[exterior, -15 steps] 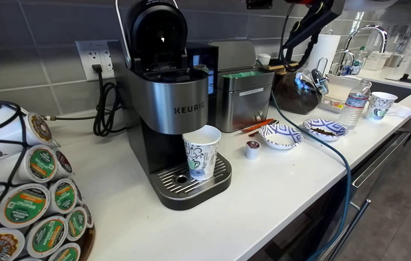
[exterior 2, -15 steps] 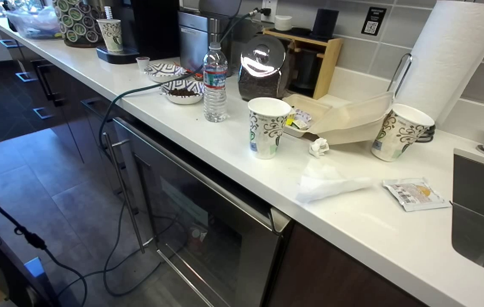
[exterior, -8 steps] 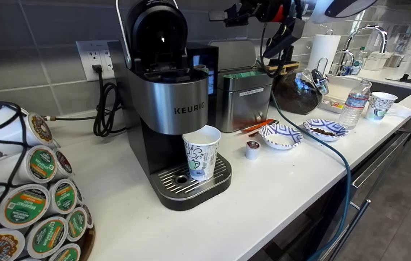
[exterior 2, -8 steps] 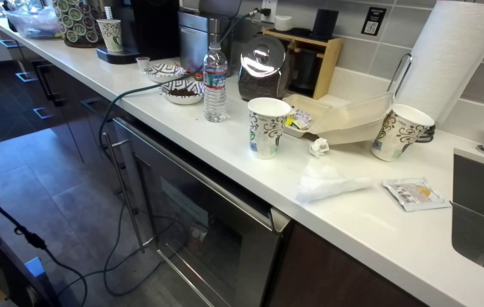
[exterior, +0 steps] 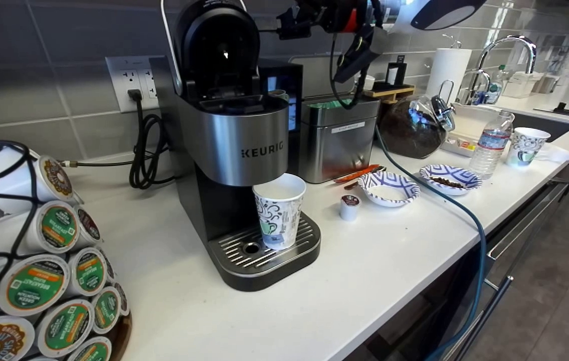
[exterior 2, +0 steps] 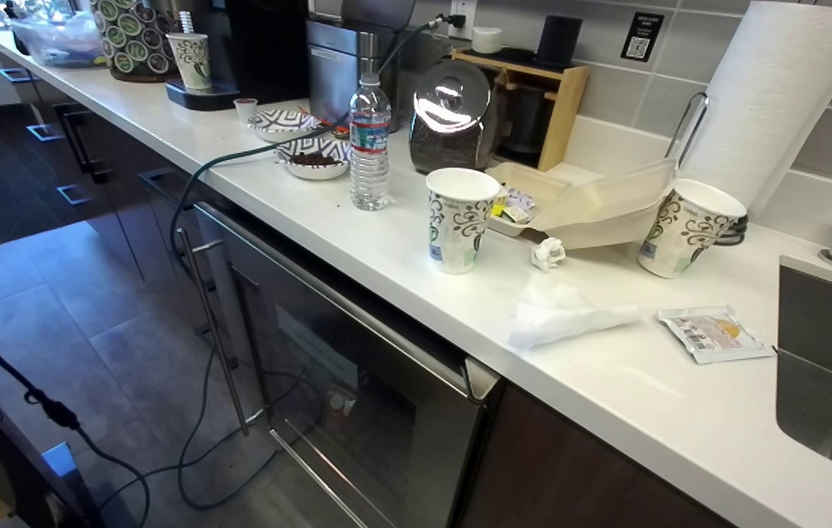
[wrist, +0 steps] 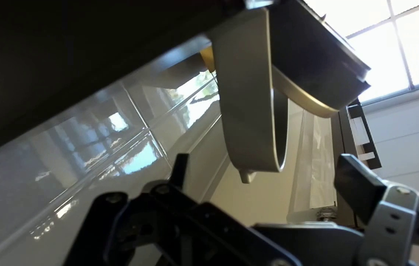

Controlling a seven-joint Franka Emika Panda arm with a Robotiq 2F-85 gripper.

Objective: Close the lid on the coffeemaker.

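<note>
"Silver and black, the coffeemaker point(exterior: 236, 145) stands left of centre in an exterior view. Where's its lid point(exterior: 218, 47)?"

"Raised, up at that frame's top edge, its glossy black inner side showing."

"And the gripper point(wrist: 268, 176)?"

"Its fingers point(wrist: 359, 184) stand wide apart across the lower half of the wrist view. That exterior view puts it near the top, just right of the lid; whether they touch, I can't tell."

"What's lower down there?"

"A patterned paper cup point(exterior: 278, 215), upright, low on the coffeemaker near mid-frame. To its right a small coffee pod point(exterior: 349, 209) stands on the white counter point(exterior: 164, 281), just beside a blue-and-white bowl point(exterior: 404, 183)."

"And at the far left?"

"Stacked pods point(exterior: 36, 283), several with green labels, crowd the lower corner."
</note>
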